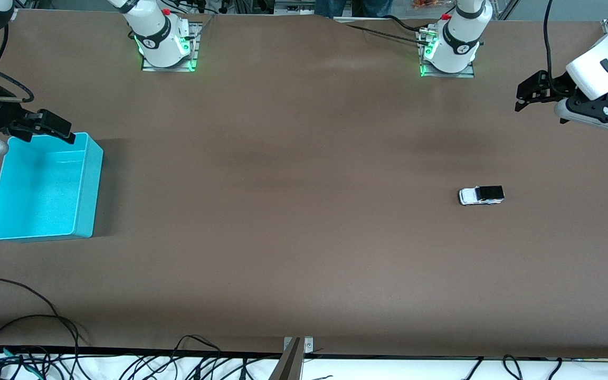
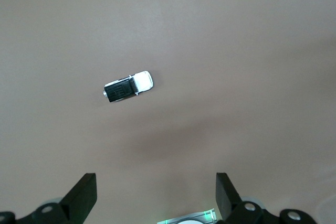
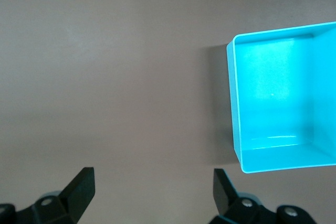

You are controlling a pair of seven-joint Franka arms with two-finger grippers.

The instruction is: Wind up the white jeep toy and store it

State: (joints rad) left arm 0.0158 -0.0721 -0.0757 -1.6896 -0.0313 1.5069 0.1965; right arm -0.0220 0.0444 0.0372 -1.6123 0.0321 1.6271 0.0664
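The white jeep toy (image 1: 482, 195), a tiny white car with a black roof panel, sits on the brown table toward the left arm's end. In the left wrist view the jeep (image 2: 129, 86) lies on bare table well ahead of the fingers. My left gripper (image 1: 520, 97) (image 2: 156, 182) hangs open and empty above the table, near that end's edge. My right gripper (image 1: 64, 131) (image 3: 153, 178) is also open and empty, hovering at a corner of the cyan bin (image 1: 88, 184) (image 3: 236, 103). The bin holds nothing.
The two arm bases (image 1: 167, 45) (image 1: 449, 50) stand along the table's edge farthest from the front camera. Black cables (image 1: 29, 327) trail along the edge nearest that camera, beside a metal bracket (image 1: 296, 348). Brown tabletop stretches between bin and jeep.
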